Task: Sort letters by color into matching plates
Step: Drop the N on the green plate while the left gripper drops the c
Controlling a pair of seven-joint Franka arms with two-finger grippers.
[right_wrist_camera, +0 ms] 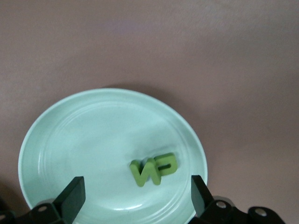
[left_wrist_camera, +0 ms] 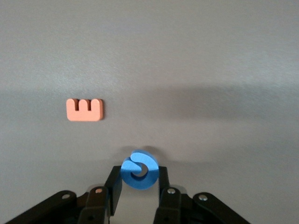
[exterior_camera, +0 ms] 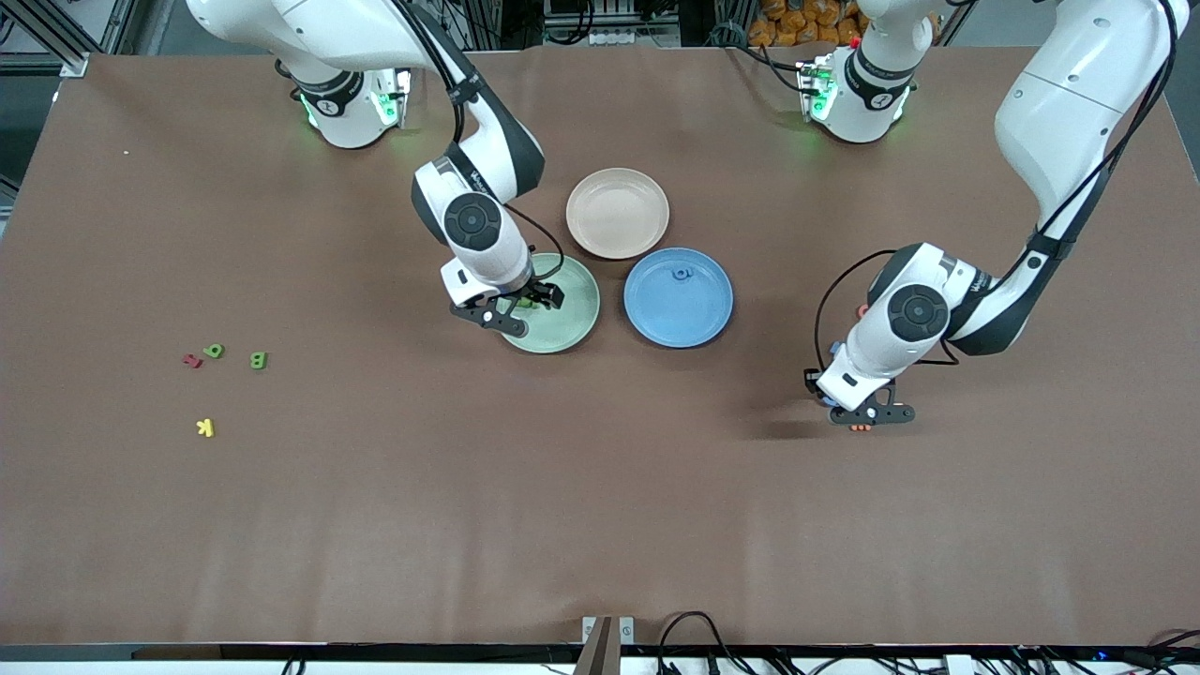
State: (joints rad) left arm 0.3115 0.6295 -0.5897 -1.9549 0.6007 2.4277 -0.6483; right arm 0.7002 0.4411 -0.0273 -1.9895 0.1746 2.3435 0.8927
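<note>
My right gripper (exterior_camera: 521, 309) (right_wrist_camera: 136, 191) hangs open over the pale green plate (exterior_camera: 566, 323) (right_wrist_camera: 70, 135). Two green letters (right_wrist_camera: 154, 169) lie side by side in that plate, between and below the spread fingers. My left gripper (exterior_camera: 867, 412) (left_wrist_camera: 139, 181) is shut on a round blue letter (left_wrist_camera: 139, 170), low over the bare table at the left arm's end. The blue plate (exterior_camera: 694, 314) lies beside the green one and holds one blue letter (exterior_camera: 682, 274). Two more green letters (exterior_camera: 215, 351) (exterior_camera: 259, 360) lie on the table toward the right arm's end.
A beige-pink plate (exterior_camera: 618, 213) lies next to both plates, farther from the front camera. An orange letter (exterior_camera: 858, 428) (left_wrist_camera: 84, 109) lies on the table by my left gripper. A red letter (exterior_camera: 192, 360) and a yellow letter (exterior_camera: 205, 427) lie near the loose green ones.
</note>
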